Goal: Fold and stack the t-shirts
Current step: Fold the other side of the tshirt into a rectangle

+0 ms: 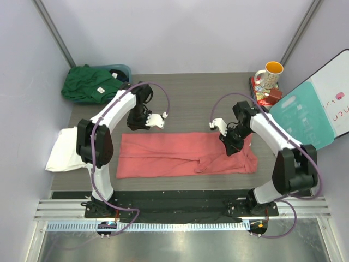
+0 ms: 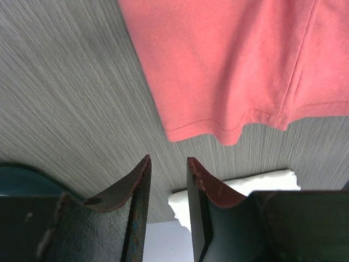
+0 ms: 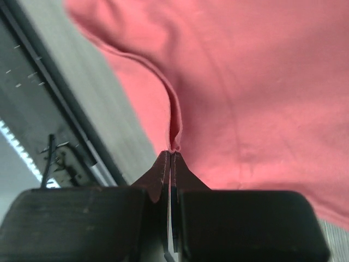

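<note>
Currently pinching a raised fold of the coral-red t-shirt (image 1: 174, 155), spread mid-frame, with the right gripper (image 3: 170, 154) clamped tight, elbow folded at right. Hovering left gripper (image 2: 168, 162) near the shirt's upper-left corner, narrowly parted, empty.

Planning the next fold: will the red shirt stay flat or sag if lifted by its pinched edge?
Probably sags: the red shirt puckers into a ridge where the right hand pinches it. Likely light, being thin cloth lying in soft wrinkles. It may drag, since most rests on the table.
</note>
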`<state>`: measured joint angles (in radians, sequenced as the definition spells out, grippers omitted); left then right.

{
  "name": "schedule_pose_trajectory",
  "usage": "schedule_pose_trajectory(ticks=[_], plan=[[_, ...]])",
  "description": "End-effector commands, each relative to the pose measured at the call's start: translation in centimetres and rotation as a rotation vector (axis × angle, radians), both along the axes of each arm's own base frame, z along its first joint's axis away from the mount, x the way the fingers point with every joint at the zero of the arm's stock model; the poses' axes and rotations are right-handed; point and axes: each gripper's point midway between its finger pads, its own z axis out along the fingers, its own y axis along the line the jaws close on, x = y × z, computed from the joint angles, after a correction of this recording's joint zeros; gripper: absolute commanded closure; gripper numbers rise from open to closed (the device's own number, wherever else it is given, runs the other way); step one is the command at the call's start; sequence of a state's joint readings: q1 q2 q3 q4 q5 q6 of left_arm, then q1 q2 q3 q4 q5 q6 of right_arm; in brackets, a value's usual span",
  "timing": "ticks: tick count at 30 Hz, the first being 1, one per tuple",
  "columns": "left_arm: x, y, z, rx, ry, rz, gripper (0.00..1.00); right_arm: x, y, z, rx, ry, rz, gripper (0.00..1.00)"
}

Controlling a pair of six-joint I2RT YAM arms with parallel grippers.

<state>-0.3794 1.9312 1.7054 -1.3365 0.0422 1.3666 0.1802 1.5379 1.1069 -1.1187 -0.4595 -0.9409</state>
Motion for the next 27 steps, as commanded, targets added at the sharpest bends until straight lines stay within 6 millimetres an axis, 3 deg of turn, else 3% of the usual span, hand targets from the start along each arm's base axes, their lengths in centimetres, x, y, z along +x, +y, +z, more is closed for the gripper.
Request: schedule_pose_trajectory(ticks=[1,8,12,13,16,18,21,23,26,27], plan=[[-0.9,0.3,1.0,0.024,0.038,-0.018,0.67,-4.4,0.6,2.9,0.020,0.021,0.097,0.99],[-0.4,0.0,1.0,0.020,0.035,-0.030,0.67,-10.1,0.5,3.0,-0.022,0.099,0.223,0.99],[-0.2,-0.1,0.8,0.020,0.038,-0.037,0.67,-12.0,0.1,3.0,-0.045,0.131,0.278,0.96],[-0.2,-0.1,0.8,0.018,0.035,-0.036,0.67,-12.4,0.0,2.9,-0.049,0.144,0.286,0.77],[-0.2,-0.2,0.7,0.014,0.037,-0.036,0.67,-12.4,-0.3,2.9,-0.065,0.133,0.294,0.46],[-0.2,-0.2,0.7,0.011,0.035,-0.036,0.67,-11.9,-0.3,3.0,-0.071,0.106,0.292,0.43],[-0.2,-0.3,0.6,0.007,0.033,-0.036,0.67,-10.2,-0.4,2.6,-0.099,0.046,0.254,0.44],[-0.1,-0.4,0.6,0.001,0.029,-0.032,0.67,-7.9,-0.6,1.9,-0.126,-0.019,0.197,0.47],[-0.3,-0.4,0.4,-0.002,0.030,-0.026,0.67,-4.3,-1.5,0.7,-0.168,-0.091,0.072,0.70],[-0.3,-0.4,0.3,-0.001,0.032,-0.024,0.67,-2.8,-1.9,0.5,-0.169,-0.123,0.031,0.91]])
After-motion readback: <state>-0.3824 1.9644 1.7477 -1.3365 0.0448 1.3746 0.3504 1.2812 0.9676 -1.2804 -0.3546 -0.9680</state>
